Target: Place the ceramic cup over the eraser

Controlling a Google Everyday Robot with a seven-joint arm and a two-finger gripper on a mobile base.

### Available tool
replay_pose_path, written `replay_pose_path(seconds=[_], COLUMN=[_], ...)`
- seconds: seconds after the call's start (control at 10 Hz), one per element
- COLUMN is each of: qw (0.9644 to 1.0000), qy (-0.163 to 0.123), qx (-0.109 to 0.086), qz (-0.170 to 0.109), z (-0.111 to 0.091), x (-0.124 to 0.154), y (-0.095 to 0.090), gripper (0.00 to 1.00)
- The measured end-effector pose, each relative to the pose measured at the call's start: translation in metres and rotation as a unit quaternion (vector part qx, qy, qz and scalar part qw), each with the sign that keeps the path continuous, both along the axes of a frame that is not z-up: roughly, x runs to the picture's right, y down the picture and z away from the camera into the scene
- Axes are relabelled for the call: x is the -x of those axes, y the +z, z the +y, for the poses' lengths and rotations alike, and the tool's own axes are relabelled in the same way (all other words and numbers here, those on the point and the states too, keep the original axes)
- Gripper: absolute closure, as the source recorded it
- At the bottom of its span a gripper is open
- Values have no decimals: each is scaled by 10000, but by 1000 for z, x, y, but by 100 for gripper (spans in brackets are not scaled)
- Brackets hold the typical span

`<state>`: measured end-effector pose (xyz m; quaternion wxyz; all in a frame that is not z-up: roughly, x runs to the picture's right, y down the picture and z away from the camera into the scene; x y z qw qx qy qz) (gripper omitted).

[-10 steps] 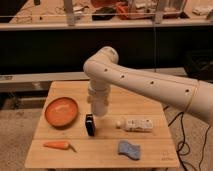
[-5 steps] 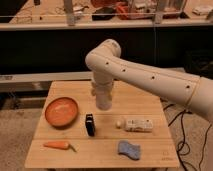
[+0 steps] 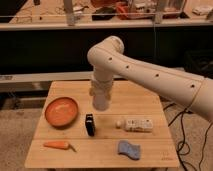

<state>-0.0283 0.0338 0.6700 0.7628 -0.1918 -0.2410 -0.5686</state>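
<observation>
The whitish ceramic cup point(image 3: 100, 102) hangs at the end of my arm, well above the wooden table point(image 3: 150, 102). My gripper point(image 3: 100, 94) is shut on the cup from above, and the cup hides the fingers. The black eraser point(image 3: 90, 124) stands on the table a little in front of and to the left of the cup, apart from it. The cup's bottom edge sits well above and behind the eraser's top.
An orange bowl point(image 3: 61, 111) sits at the left of the table. A carrot point(image 3: 56, 145) lies at the front left. A white labelled bottle point(image 3: 136, 124) lies on its side to the right of the eraser. A blue wavy pad point(image 3: 130, 149) lies at the front.
The arm has risen slightly and shifted a little to the right with the cup. The eraser and the other objects have not moved.
</observation>
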Motion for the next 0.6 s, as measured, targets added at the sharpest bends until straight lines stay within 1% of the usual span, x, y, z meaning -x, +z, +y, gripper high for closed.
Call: replay_pose_path(seconds=[0.1, 0.2, 0.3, 0.5, 0.6], qw=[10000, 9999, 9994, 9979, 9967], qy=[-5, 15, 36, 26, -5], qx=[10, 25, 12, -83, -152], qz=[-49, -156, -349, -634, -802], z=[0, 0, 0, -1, 0], x=[0, 0, 3, 7, 10], y=[-3, -7, -14, -31, -41], gripper=[99, 99, 99, 99, 99])
